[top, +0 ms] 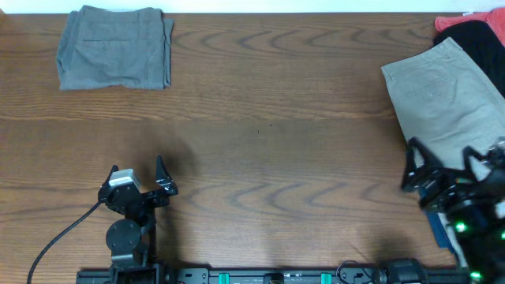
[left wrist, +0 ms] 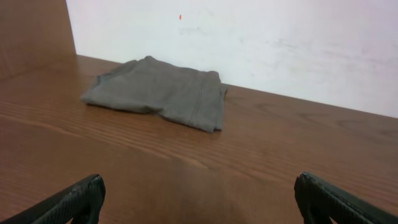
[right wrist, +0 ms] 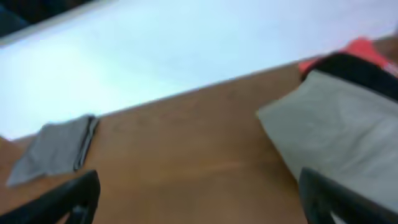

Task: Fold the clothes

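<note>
Folded grey shorts (top: 114, 47) lie at the table's far left; they also show in the left wrist view (left wrist: 161, 92) and the right wrist view (right wrist: 56, 148). Khaki-beige shorts (top: 446, 95) lie at the right edge, also in the right wrist view (right wrist: 342, 134), on top of a black piece (top: 483, 38) and a red piece (top: 454, 22). My left gripper (top: 138, 175) is open and empty near the front left, far from the grey shorts. My right gripper (top: 440, 162) is open and empty high above the table.
The brown wooden table (top: 268, 134) runs between the two piles. A white wall (left wrist: 249, 37) stands behind the far edge. A black cable (top: 55, 241) trails from the left arm at the front left.
</note>
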You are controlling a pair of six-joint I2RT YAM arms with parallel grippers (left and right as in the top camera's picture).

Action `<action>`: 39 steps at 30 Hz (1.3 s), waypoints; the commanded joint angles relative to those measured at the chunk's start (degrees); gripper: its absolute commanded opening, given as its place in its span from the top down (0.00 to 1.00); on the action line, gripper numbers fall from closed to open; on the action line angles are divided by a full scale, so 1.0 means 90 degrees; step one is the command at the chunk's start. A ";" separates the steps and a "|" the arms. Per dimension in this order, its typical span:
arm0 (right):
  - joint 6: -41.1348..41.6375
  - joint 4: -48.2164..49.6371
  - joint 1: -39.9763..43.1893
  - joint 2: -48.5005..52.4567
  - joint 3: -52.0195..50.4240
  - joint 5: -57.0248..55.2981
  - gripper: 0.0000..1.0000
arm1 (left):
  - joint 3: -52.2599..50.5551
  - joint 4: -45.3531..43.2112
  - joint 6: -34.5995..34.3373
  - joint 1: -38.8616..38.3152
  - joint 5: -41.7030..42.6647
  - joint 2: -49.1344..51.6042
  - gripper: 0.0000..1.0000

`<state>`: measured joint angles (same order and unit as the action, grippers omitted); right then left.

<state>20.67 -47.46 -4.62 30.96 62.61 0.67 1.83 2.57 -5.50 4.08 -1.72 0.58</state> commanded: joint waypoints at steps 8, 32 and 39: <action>0.0083 0.2582 -0.0036 -0.2161 -0.4061 0.0661 0.01 | -0.0177 0.0153 0.0107 -0.0002 -0.0068 -0.0039 0.02; -0.0687 0.5792 -0.0049 -0.3407 -0.6929 0.0236 0.01 | -0.0177 0.0153 0.0107 -0.0002 -0.0068 -0.0039 0.02; -0.1528 0.5666 -0.0049 -0.3410 -0.6924 0.0189 0.01 | -0.0177 0.0153 0.0107 -0.0002 -0.0070 -0.0039 0.02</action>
<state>12.67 3.68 -4.62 0.67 0.40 2.98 1.83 2.55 -5.48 4.08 -1.72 0.58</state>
